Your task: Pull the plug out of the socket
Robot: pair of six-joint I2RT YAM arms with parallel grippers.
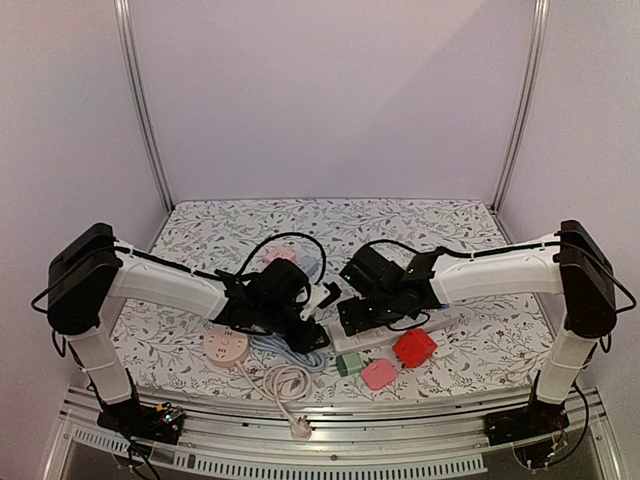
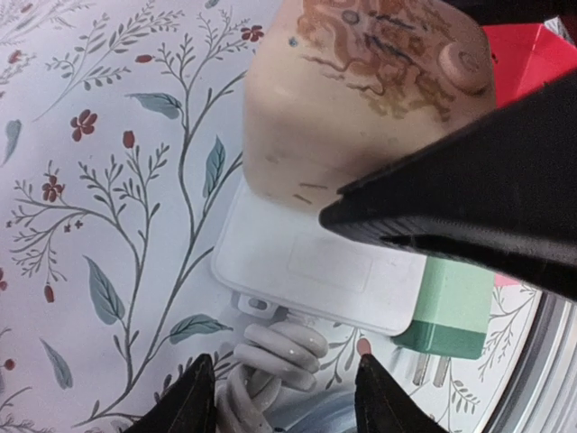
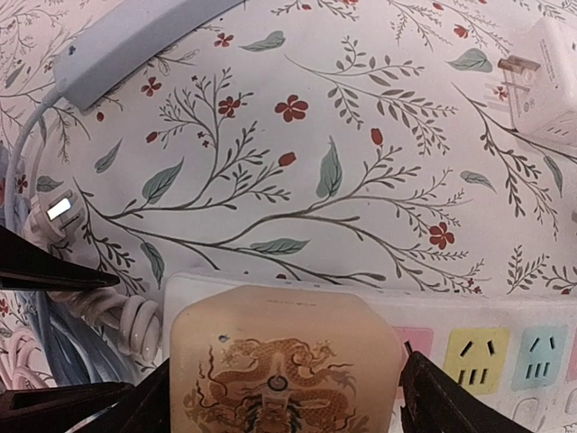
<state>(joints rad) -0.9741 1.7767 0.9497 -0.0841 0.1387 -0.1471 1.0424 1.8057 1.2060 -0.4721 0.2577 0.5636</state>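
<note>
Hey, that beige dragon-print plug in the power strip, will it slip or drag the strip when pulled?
The dragon-print plug looks rigid, smooth and round-edged, so it probably won't deform but might slip. The white power strip looks light and lies loose on the cloth, so it would likely lift along unless held down.
</note>
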